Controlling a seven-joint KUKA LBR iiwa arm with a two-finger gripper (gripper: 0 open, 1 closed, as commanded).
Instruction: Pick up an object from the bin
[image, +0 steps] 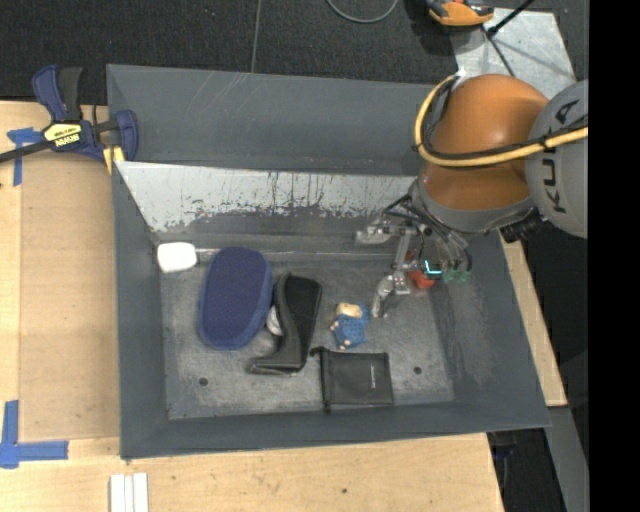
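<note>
My gripper hangs over the right part of the bin floor, open, with a small red object between its fingers. Just left of it and a little nearer the front lies a small blue and yellow toy. A flat black square pouch rests by the front wall, below the toy. Further left, a black boot-shaped piece leans against a big blue oval pad.
A small white block sits in the back left corner of the floor. The arm with its orange cover comes in over the bin's right wall. Bare floor lies to the right of and behind the gripper.
</note>
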